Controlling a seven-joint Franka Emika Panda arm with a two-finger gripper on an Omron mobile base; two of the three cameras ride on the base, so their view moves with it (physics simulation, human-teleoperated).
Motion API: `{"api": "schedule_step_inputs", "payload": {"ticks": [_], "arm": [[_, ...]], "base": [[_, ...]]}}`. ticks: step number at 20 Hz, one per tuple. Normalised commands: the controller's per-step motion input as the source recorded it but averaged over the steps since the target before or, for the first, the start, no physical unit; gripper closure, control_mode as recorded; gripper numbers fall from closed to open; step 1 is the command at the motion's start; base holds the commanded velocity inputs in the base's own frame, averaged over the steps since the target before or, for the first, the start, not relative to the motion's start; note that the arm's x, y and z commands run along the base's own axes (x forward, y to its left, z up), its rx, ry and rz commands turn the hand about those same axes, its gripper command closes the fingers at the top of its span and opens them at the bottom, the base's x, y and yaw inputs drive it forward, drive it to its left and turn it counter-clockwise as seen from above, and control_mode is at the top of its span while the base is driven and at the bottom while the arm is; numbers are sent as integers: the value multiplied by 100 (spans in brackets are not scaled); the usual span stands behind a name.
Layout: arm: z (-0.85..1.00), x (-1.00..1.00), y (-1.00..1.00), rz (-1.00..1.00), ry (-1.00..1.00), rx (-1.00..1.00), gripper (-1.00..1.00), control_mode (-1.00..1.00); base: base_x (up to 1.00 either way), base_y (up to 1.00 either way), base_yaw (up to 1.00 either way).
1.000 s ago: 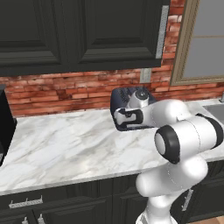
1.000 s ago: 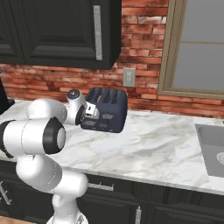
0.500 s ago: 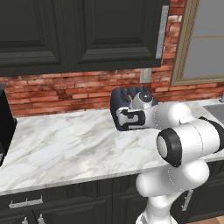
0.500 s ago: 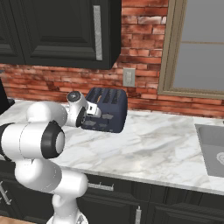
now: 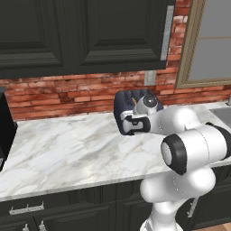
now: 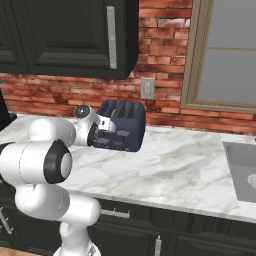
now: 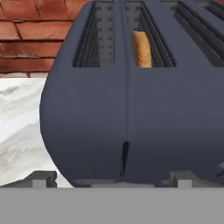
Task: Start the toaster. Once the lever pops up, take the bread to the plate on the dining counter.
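Observation:
The dark navy toaster (image 5: 122, 104) (image 6: 127, 125) stands on the marble wall counter against the brick wall. In the hand view the toaster (image 7: 131, 113) is very close, end-on, with a narrow vertical slit low in that end. A golden-brown bread (image 7: 142, 48) slice sits down in one of its top slots. My gripper (image 5: 133, 124) (image 6: 102, 134) (image 7: 111, 179) is up against that end of the toaster, open, its fingertips (image 7: 43, 177) wide apart and holding nothing. The plate and the dining counter are out of view.
A tall black appliance (image 5: 4, 128) stands at the counter's left end. A sink (image 6: 242, 167) is sunk into the counter (image 5: 67, 144) on the right. Dark upper cabinets (image 5: 81, 31) hang overhead, with a wall outlet (image 6: 147, 88) and window behind.
The hand has eased slightly lower along the toaster's end. The jaws have stayed open and the toaster has not moved.

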Motion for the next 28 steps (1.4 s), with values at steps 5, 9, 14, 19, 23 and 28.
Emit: {"api": "schedule_step_inputs", "payload": {"ticks": [5, 9, 14, 19, 23, 28], "arm": [[5, 0, 0, 0, -4, -6, -100, -100], [18, 0, 0, 0, -1, -2, -100, -100], [20, 0, 0, 2, -5, 0, -100, -100], [12, -1, -8, 6, -9, 0, -100, -100], [1, 0, -7, 7, -9, 0, -100, -100], [0, 0, -10, 2, -8, 0, -100, -100]], "base": [[0, 0, 0], [0, 0, 0], [0, 0, 0], [0, 0, 0], [0, 0, 0], [0, 0, 0]]}}
